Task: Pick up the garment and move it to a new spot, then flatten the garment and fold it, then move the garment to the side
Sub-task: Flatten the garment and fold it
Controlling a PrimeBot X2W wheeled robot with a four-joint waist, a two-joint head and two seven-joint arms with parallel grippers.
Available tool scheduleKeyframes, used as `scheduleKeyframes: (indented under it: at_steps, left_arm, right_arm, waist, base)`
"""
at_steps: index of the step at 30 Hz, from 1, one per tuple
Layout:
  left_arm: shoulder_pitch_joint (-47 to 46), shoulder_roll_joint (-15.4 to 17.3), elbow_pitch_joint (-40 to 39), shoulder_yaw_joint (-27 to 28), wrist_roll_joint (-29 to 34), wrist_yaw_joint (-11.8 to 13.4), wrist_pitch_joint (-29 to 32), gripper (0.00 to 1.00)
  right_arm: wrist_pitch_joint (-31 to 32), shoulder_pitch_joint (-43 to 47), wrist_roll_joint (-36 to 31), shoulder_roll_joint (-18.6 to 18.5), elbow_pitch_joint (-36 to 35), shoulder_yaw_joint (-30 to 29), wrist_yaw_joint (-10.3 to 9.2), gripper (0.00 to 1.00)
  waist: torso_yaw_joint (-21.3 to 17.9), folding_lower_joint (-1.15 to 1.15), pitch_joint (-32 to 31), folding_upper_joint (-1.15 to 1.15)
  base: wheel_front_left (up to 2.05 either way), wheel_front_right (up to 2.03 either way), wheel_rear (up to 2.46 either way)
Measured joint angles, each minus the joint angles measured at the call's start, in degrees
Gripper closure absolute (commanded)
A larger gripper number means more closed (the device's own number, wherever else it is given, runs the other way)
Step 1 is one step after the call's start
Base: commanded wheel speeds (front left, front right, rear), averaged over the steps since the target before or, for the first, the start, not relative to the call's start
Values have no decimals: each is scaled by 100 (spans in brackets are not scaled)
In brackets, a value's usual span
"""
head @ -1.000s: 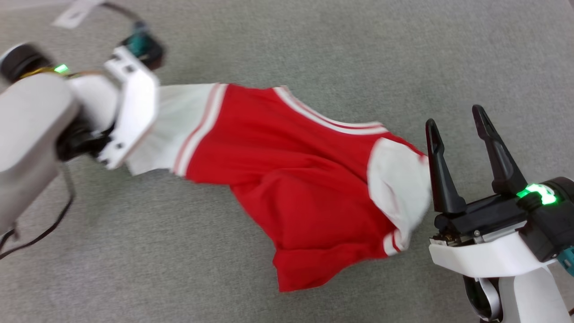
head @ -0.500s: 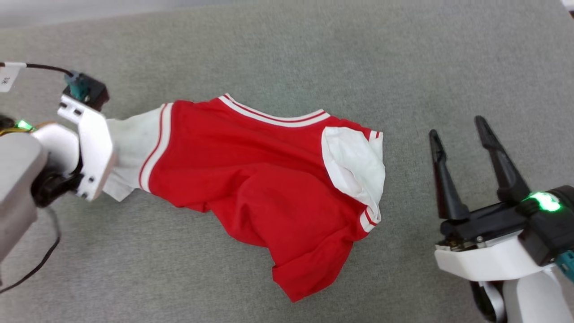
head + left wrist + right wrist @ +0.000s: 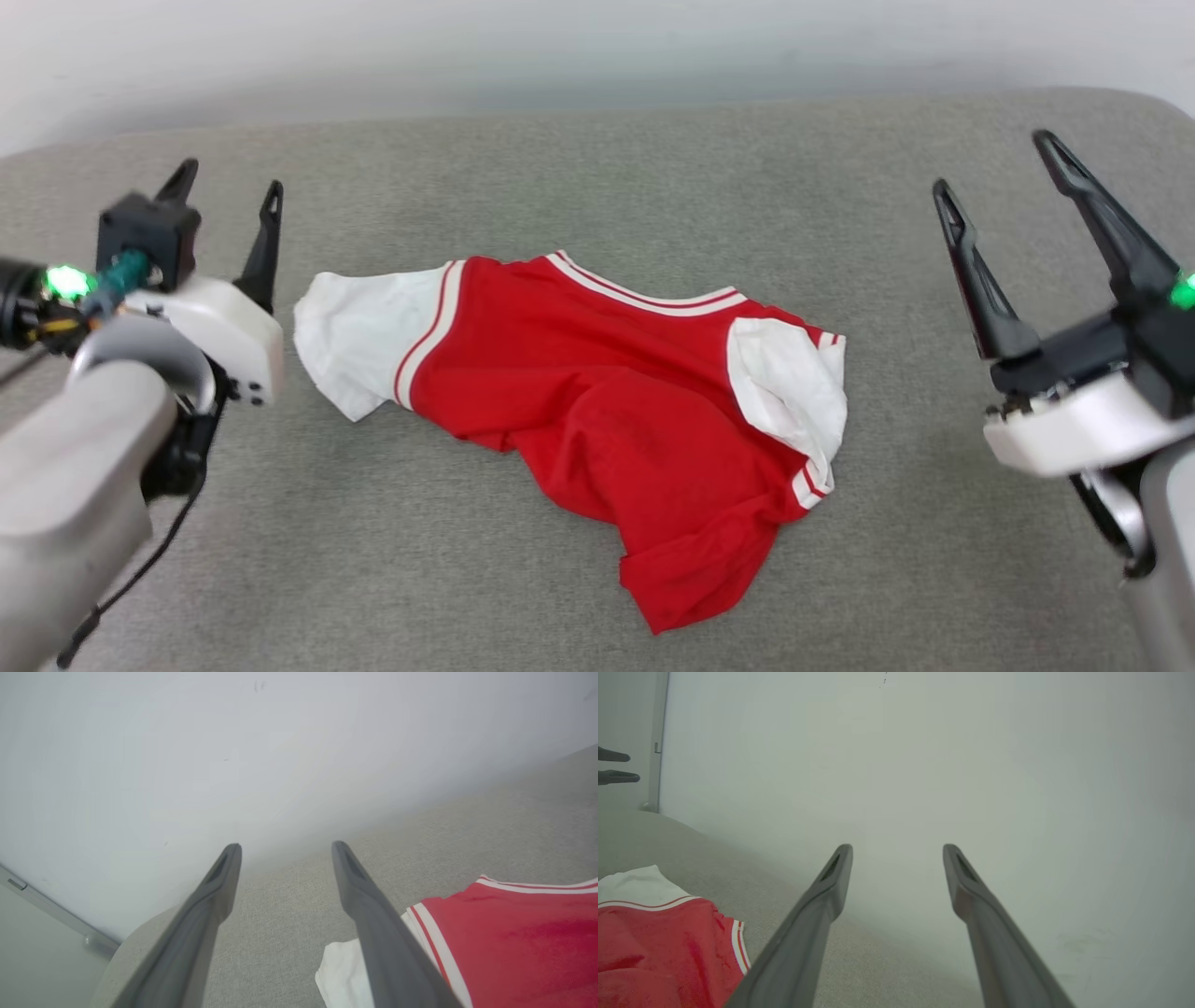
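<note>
**Red T-shirt lies loose on a grey surface between two open grippers**

The garment (image 3: pixel 607 392), red with white sleeves and striped trim, lies rumpled in the middle of the grey fabric surface (image 3: pixel 560 177). Its neckline faces the pale wall (image 3: pixel 560 47) and its hem is bunched toward the near side. The left gripper (image 3: pixel 232 177) hovers just beside the white sleeve on the robot's left, its jaws spread wide, holding nothing and apart from the cloth. The right gripper (image 3: pixel 995 162) stands well apart from the other sleeve, its dark fingers also splayed wide and empty, pointing toward the wall.
</note>
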Motion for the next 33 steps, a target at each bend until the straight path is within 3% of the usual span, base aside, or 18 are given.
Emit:
scheduleKeyframes:
  at_steps: [6,13,17,21,26,33]
  left_arm:
    - [862,-34,-1126,907,476,977,-81,0]
    - [2215,-417,-2102,2058,1367,1524,-92,0]
    - [2906,-813,-2452,2695,1868,1623,-92,0]
    - [3420,-1240,-2628,3182,2301,1553,-92,0]
    - [3825,-1786,-2649,3560,2716,1274,-92,0]
    - [3965,-2354,-2569,4053,3185,846,-92,0]
  right_arm:
    - [1684,-748,928,-980,205,957,0,0]
    - [3756,-1535,2510,-2006,187,2224,0,0]
    - [4681,-1905,3312,-2377,201,2885,0,0]
    - [5191,-2159,3784,-2498,410,3341,0,0]
    - [5319,-2463,4024,-2387,1010,3726,0,0]
    - [5038,-2708,4087,-1995,2036,4129,0,0]
  waist:
    - [183,0,-74,0]
    - [329,0,-16,0]
    - [401,0,43,0]
    - [493,0,126,0]
    - [635,0,276,0]
    - [879,0,551,0]
  base:
    - [0,0,0]
    - [0,0,0]
    - [0,0,0]
    - [0,0,0]
    - [0,0,0]
    - [0,0,0]
